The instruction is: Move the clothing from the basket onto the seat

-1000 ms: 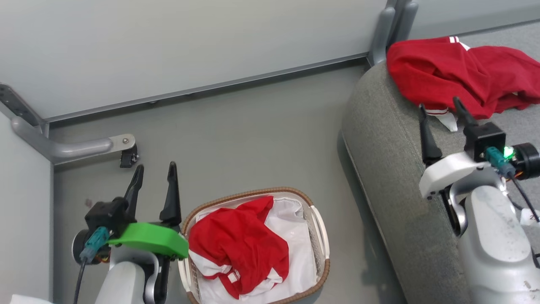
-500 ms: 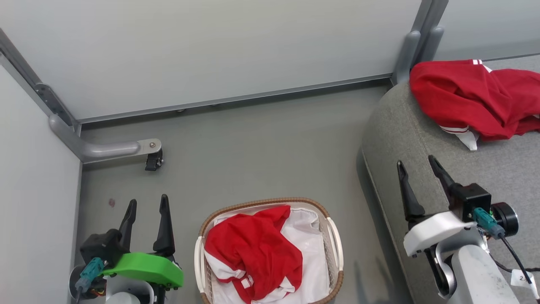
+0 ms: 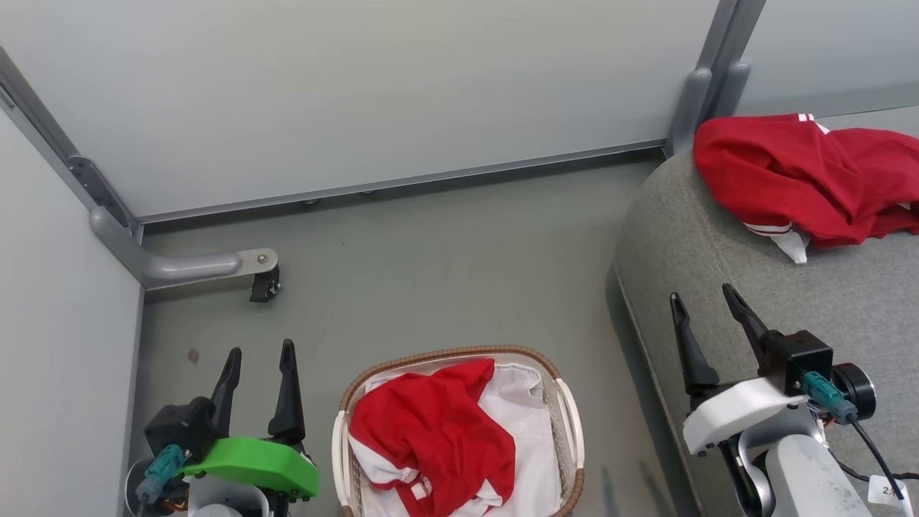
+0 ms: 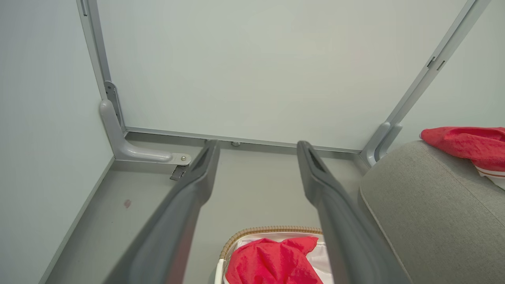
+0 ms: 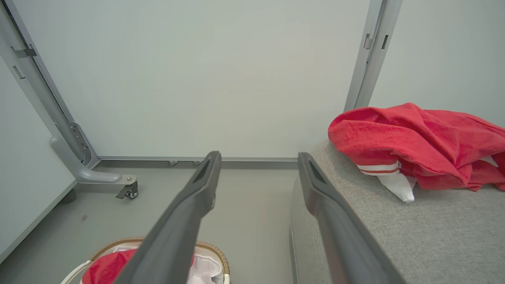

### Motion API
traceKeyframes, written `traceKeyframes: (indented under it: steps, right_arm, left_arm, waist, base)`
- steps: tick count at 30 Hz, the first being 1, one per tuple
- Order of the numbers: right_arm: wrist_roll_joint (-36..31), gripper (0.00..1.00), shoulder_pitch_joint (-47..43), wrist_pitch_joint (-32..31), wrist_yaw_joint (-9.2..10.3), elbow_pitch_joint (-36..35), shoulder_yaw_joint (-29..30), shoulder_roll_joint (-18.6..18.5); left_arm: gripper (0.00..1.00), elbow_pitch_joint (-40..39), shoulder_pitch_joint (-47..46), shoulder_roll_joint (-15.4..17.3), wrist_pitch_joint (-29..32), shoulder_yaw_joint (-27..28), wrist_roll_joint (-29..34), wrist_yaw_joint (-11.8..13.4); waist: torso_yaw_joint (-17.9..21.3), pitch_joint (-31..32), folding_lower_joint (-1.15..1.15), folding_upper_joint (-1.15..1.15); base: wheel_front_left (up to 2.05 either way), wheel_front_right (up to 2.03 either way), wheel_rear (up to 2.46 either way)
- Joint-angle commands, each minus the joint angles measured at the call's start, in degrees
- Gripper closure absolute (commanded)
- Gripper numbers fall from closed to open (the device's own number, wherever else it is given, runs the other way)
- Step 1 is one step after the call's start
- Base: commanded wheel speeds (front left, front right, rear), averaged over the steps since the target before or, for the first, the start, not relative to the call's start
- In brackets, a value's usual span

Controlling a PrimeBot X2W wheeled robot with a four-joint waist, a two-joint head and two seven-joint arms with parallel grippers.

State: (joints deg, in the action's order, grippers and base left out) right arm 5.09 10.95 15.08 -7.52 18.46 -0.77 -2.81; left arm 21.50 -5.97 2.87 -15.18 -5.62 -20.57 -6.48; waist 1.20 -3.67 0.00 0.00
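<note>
Clothing (image 3: 431,445), red with white trim, lies crumpled in the basket (image 3: 445,353) on the white liner (image 3: 530,431), and a second red garment (image 3: 797,172) lies on the seat (image 3: 668,237), near its rounded edge. The left gripper (image 3: 261,347) beside the basket and the right gripper (image 3: 700,293) before the seat's side both have their fingers spread apart and hold nothing. A small white tag (image 3: 887,492) by the right arm carries dark writing too small to read.

Bright, even, diffuse light casts only faint shadows. Wrist views splay upright lines outward toward their edges.
</note>
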Motion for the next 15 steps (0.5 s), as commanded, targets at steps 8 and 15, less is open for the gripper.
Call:
traceKeyframes:
  steps: [8, 15]
  right_arm:
    - [0.25, 0.00, -0.56, 0.14, 0.06, 0.08, -0.21, -0.16]
    - [-0.29, 0.00, -0.06, 0.14, 0.06, 0.00, -0.33, -0.16]
  left_arm:
    - [0.00, 0.29, 0.08, 0.04, 0.05, -0.28, 0.01, 0.28]
    - [0.00, 0.18, -0.08, 0.05, 0.05, -0.11, 0.43, 0.21]
  waist:
    - [-0.14, -0.02, 0.00, 0.00]
    - [-0.15, -0.47, 0.00, 0.00]
  base:
    - [0.00, 0.00, 0.00]
    - [0.00, 0.00, 0.00]
